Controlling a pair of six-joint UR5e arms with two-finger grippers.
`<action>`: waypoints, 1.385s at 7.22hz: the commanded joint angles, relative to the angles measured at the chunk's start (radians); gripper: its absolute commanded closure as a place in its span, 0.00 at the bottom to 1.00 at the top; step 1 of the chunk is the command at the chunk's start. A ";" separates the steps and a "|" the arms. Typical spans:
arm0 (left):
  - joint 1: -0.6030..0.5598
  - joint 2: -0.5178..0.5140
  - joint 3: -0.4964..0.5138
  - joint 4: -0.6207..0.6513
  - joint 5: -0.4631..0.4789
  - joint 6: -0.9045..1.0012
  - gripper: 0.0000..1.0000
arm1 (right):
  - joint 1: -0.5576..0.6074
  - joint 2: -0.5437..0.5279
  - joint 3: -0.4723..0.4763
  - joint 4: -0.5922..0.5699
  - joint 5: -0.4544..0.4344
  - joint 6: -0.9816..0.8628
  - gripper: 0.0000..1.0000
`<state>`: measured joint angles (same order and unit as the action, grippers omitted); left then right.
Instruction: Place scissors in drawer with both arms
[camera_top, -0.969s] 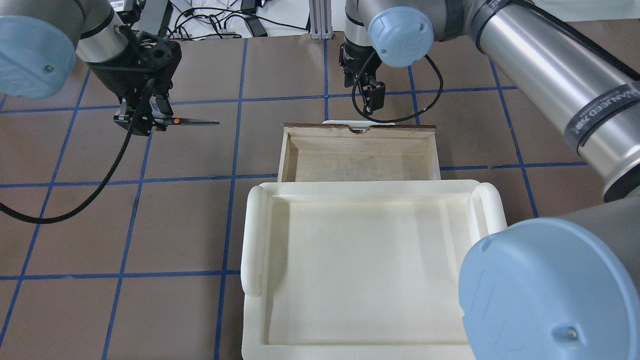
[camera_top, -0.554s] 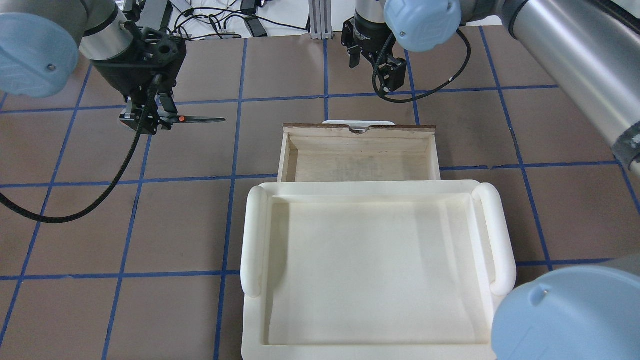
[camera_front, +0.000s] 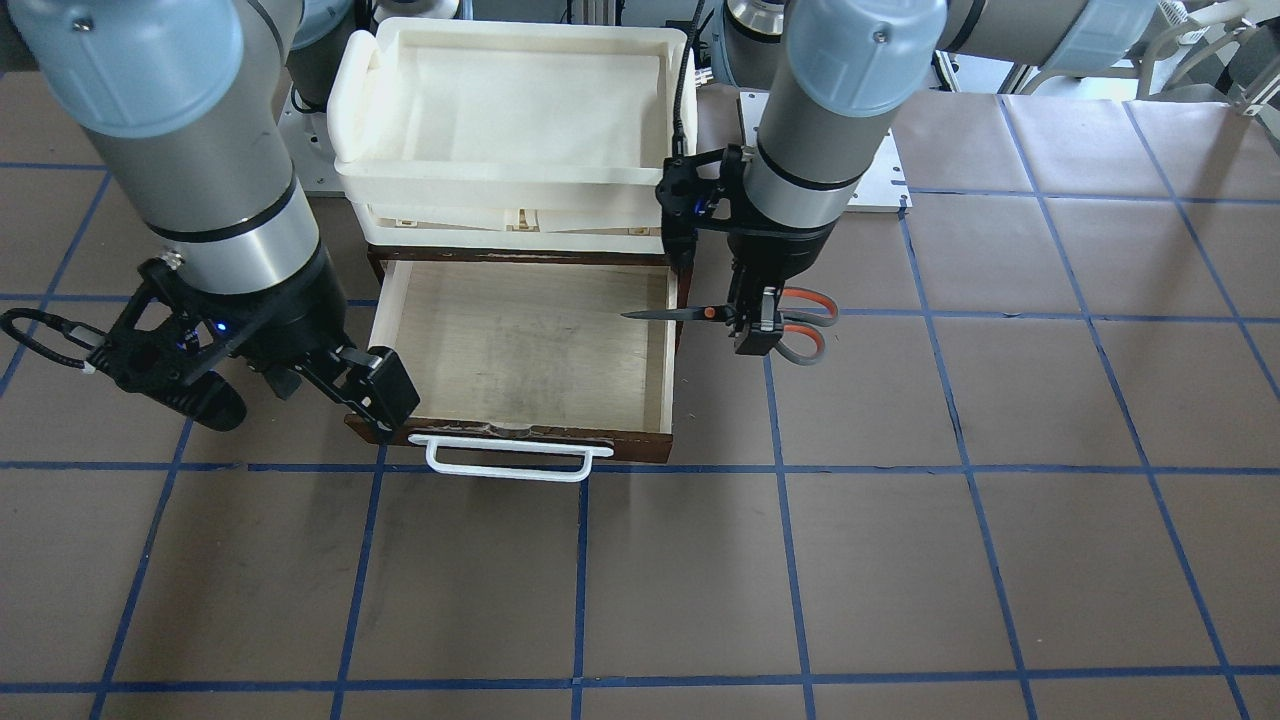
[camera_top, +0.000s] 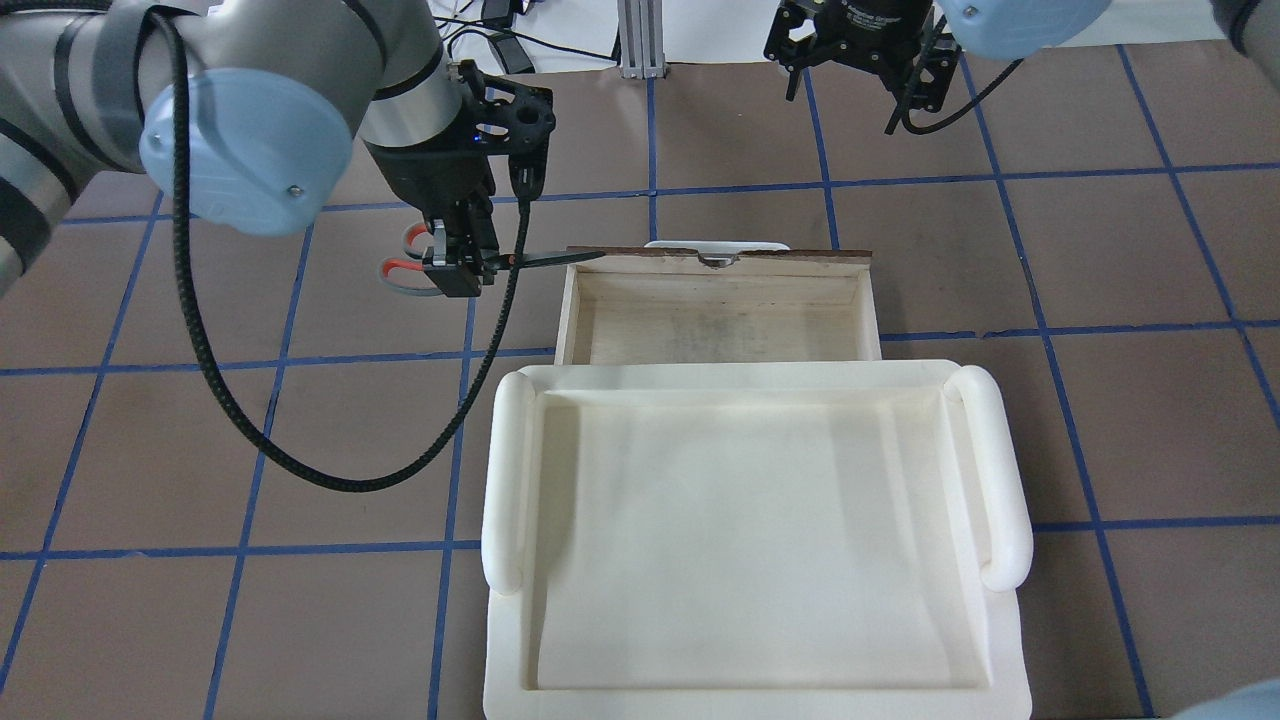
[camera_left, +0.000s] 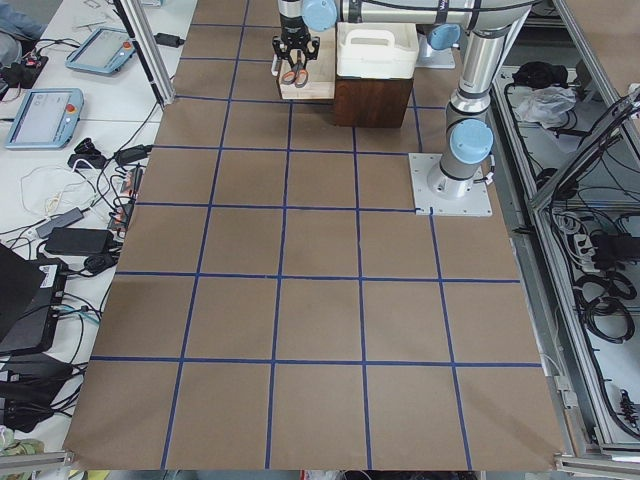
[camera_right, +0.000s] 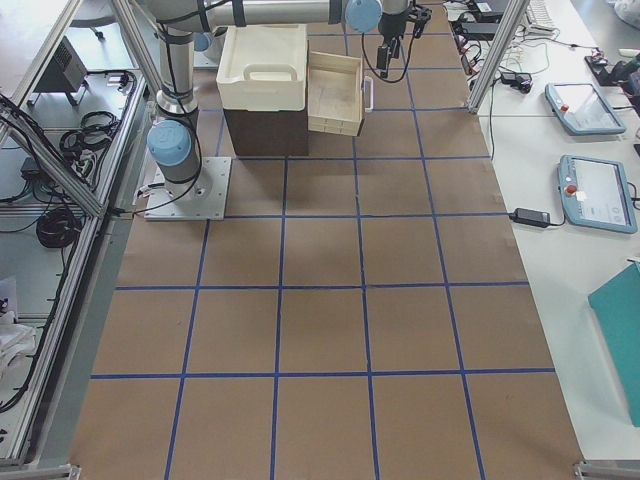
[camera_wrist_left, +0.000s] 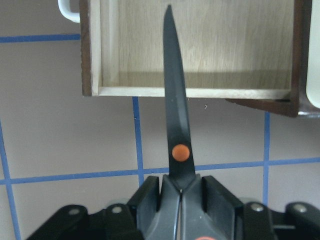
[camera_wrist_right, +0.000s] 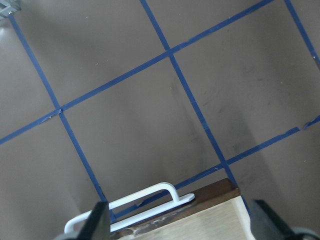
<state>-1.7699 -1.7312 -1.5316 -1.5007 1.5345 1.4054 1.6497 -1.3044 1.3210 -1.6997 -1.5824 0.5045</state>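
Note:
The scissors (camera_top: 520, 261) have grey handles lined in orange-red and an orange pivot. My left gripper (camera_top: 458, 280) is shut on them near the pivot and holds them level just left of the drawer (camera_top: 715, 262). The drawer is pulled open and its pale wood interior is bare. In the left wrist view the blades (camera_wrist_left: 175, 100) point into the drawer, tip over its side wall. The front-facing view shows the same grip (camera_front: 752, 340). My right gripper (camera_top: 862, 70) is open and empty, beyond the drawer's white bar handle (camera_front: 510, 462). Its fingers (camera_wrist_right: 98, 222) stand wide apart.
A cream-white tray bin (camera_top: 505, 470) sits on the cabinet above the drawer and covers its rear part. A dark brown cabinet (camera_right: 262, 130) carries both. A black cable (camera_top: 300, 460) loops from my left wrist over the table. Blue tape lines grid the brown table.
My left gripper has carried the scissors rightwards to the drawer's left side, so the blade tip now reaches over its edge. My right gripper has moved farther from the drawer handle, to the right.

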 joint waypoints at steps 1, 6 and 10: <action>-0.084 -0.040 0.001 0.058 -0.008 -0.075 1.00 | -0.057 -0.076 0.047 0.057 -0.007 -0.253 0.00; -0.180 -0.134 0.016 0.167 -0.040 -0.286 1.00 | -0.070 -0.166 0.084 0.212 0.007 -0.590 0.00; -0.249 -0.192 0.022 0.200 -0.045 -0.353 1.00 | -0.071 -0.177 0.086 0.242 -0.008 -0.669 0.00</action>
<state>-2.0025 -1.9051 -1.5103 -1.3196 1.4915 1.0630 1.5791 -1.4748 1.4062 -1.4605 -1.5888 -0.1577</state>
